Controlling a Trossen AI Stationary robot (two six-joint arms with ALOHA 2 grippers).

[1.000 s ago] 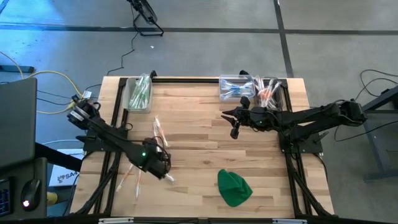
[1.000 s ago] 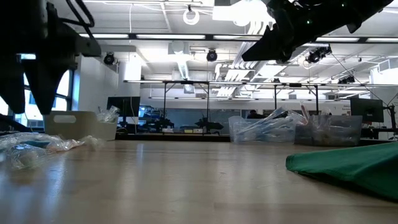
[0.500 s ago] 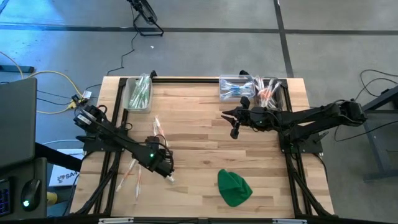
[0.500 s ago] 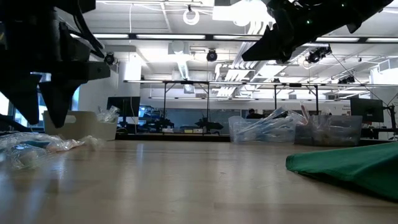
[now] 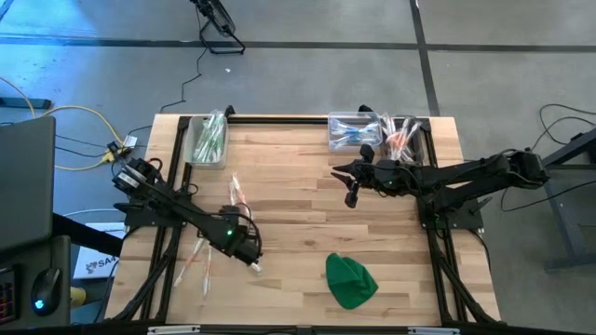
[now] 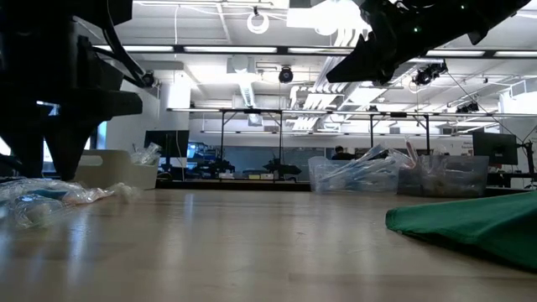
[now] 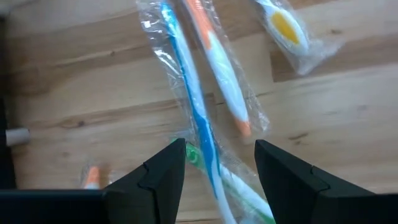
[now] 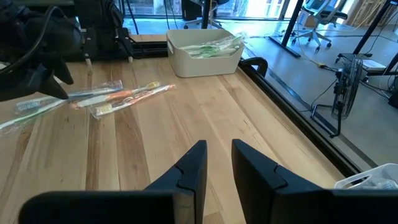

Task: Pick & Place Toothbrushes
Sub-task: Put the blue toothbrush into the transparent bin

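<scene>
Several wrapped toothbrushes lie flat on the wooden table at its left: a blue one point(image 7: 198, 118), an orange one point(image 7: 219, 68), a green one point(image 7: 239, 190) and a yellow-headed one point(image 7: 285, 26). More toothbrushes point(image 5: 237, 194) lie a little farther back. My left gripper point(image 7: 221, 149) points down, open, its fingers standing on either side of the blue toothbrush, above it and touching nothing; in the high view my left gripper point(image 5: 246, 251) is near the table's front left. My right gripper point(image 5: 352, 193) hangs over the table's far right part, open a little, with nothing between its fingers point(image 8: 198, 163).
A pale bin point(image 5: 208, 140) with green toothbrushes stands at the far left. Two clear bins point(image 5: 358, 130) with toothbrushes stand at the far right. A green cloth lump point(image 5: 351, 279) lies near the front edge, right of the middle. Bare wood lies between the arms.
My left gripper has come down toward the toothbrushes at the table's left, staying open. My right arm has kept still.
</scene>
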